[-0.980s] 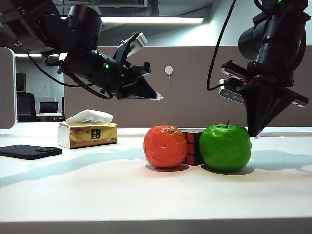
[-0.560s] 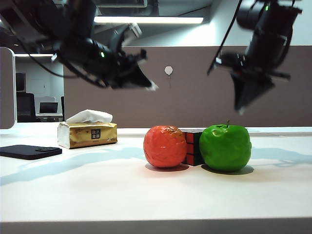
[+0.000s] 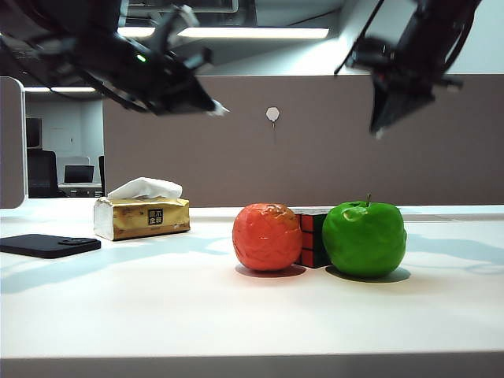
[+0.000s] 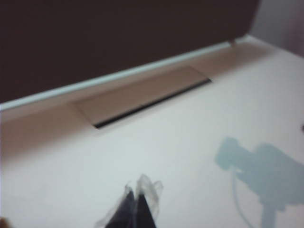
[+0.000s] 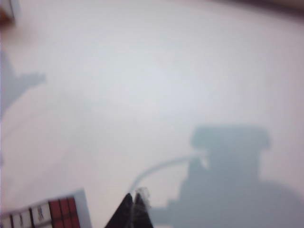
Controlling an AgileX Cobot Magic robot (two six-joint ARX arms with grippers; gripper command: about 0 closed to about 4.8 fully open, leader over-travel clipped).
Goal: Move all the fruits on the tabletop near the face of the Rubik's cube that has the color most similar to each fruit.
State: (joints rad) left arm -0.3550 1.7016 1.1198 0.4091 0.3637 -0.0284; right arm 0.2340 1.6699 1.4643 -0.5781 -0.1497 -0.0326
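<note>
On the white tabletop [image 3: 157,307] the bumpy red-orange fruit [image 3: 267,237] sits against the left side of the Rubik's cube [image 3: 313,236], whose red face looks toward the camera. The green apple [image 3: 364,239] sits against the cube's right side. My left gripper [image 3: 216,108] hangs high above the table, left of the fruits, shut and holding nothing. High over the apple, my right gripper [image 3: 378,130] is also shut and empty. The left wrist view shows shut tips [image 4: 137,195] over bare table. In the right wrist view, shut tips [image 5: 134,198] hover beside a corner of the cube [image 5: 52,212].
A gold tissue box [image 3: 142,216] stands at the back left, and a flat black phone [image 3: 47,245] lies at the far left. A brown partition wall runs behind the desk. A cable slot cover [image 4: 142,102] lies along the table's far edge.
Both arms have risen away from the fruits. The left gripper went up and leftward, the right gripper lifted from beside the apple. Fruits and cube have not moved.
</note>
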